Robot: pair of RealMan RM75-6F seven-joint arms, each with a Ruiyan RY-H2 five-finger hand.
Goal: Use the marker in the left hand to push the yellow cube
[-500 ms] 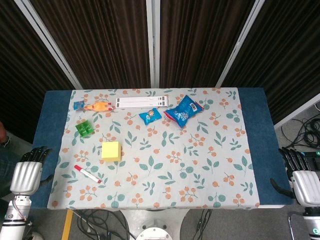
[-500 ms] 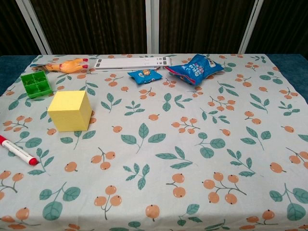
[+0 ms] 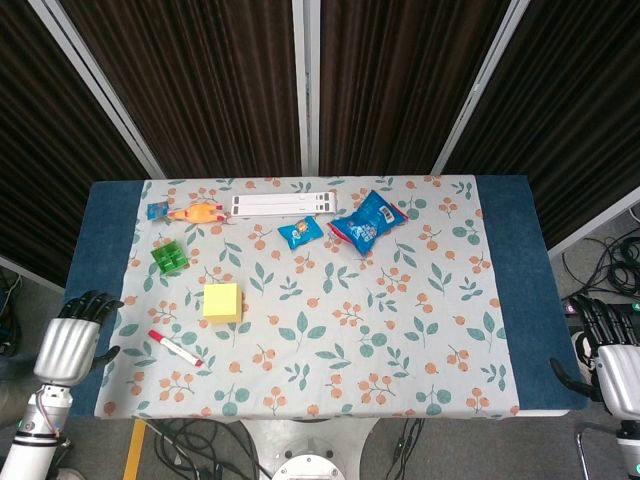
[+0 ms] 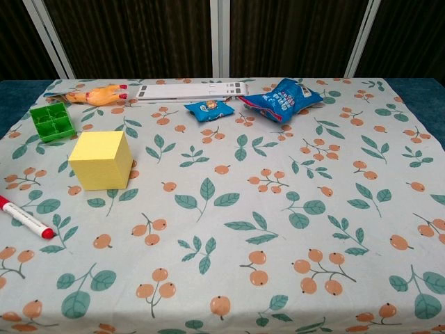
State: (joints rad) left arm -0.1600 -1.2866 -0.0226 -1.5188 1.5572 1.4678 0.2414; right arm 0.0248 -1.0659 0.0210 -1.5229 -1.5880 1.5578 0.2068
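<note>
The yellow cube (image 3: 222,301) (image 4: 101,159) sits on the patterned cloth, left of centre. A white marker with a red cap (image 3: 175,347) (image 4: 25,217) lies loose on the cloth in front of the cube and to its left. My left hand (image 3: 72,342) hangs open at the table's left front edge, a short way left of the marker, holding nothing. At the right front corner, off the table edge, my right hand (image 3: 610,352) is open and empty. Neither hand appears in the chest view.
A green tray-like block (image 3: 169,258) stands behind the cube. Along the back lie a rubber chicken toy (image 3: 196,212), a white strip (image 3: 281,205), a small blue snack pack (image 3: 299,232) and a larger blue bag (image 3: 367,221).
My left hand has shifted a little right and forward toward the table. My right hand has barely moved. The marker and cube have not moved.
</note>
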